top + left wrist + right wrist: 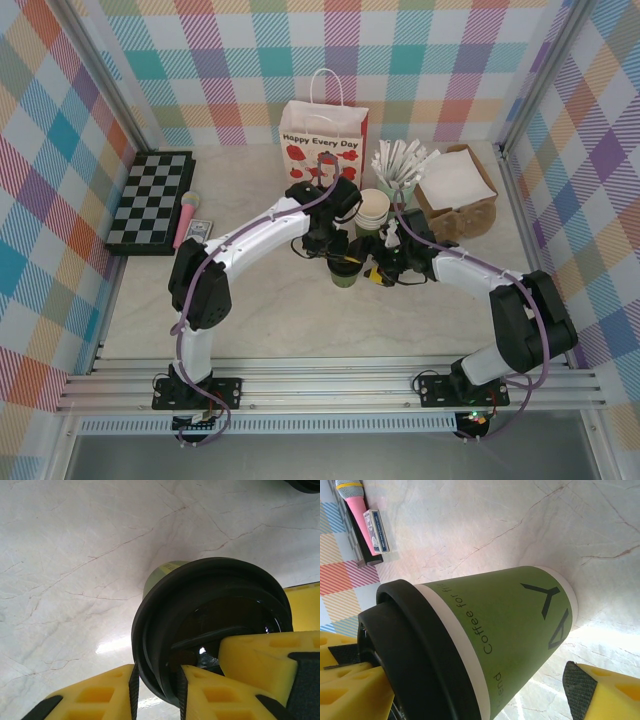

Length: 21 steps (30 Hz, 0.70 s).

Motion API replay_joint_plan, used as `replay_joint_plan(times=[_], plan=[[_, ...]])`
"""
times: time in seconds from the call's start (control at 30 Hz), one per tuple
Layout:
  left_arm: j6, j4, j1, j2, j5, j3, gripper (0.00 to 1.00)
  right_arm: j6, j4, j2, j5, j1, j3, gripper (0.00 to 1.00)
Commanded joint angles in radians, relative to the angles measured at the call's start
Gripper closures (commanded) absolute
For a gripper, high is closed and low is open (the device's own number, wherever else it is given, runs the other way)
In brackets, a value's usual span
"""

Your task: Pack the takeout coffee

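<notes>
Yellow left gripper (157,687) jaws straddle the lid (215,605) rim, pinching or just clear we cannot tell, and the right gripper (465,687) spreads round the cup (520,620), upright on the table (250,320) in front of the bag (322,140); we judge it light, crushable and slick, best held mid-wall.

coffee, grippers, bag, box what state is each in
coffee: upright on table, lid on
left gripper: astride lid rim, grip unclear
right gripper: open, astride coffee
bag: upright
box: open
</notes>
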<state>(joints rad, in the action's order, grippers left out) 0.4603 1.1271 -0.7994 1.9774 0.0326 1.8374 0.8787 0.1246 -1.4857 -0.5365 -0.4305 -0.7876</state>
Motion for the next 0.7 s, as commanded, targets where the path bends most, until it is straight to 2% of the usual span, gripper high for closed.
replay_joint_plan(times=[0.0,0.17,0.33,0.43,0.47,0.67], plan=[[-0.009,0.008,0.007,-0.039,0.048,0.024,0.71,-0.014,0.052,0.005,0.032,-0.006,-0.02,0.12],[0.004,-0.031,0.014,-0.092,0.049,0.006,0.67,-0.013,0.058,0.017,0.029,-0.006,-0.029,0.12],[0.031,-0.14,0.031,-0.197,0.012,-0.089,0.56,-0.02,0.074,0.026,0.026,-0.005,-0.048,0.11],[0.061,-0.205,0.043,-0.26,-0.05,-0.169,0.48,-0.021,0.082,0.033,0.022,-0.005,-0.058,0.11],[0.075,-0.221,0.048,-0.28,-0.079,-0.196,0.43,-0.021,0.083,0.036,0.021,-0.005,-0.061,0.11],[0.22,-0.307,0.082,-0.398,-0.249,-0.386,0.02,-0.048,0.113,0.06,0.027,-0.005,-0.087,0.09]])
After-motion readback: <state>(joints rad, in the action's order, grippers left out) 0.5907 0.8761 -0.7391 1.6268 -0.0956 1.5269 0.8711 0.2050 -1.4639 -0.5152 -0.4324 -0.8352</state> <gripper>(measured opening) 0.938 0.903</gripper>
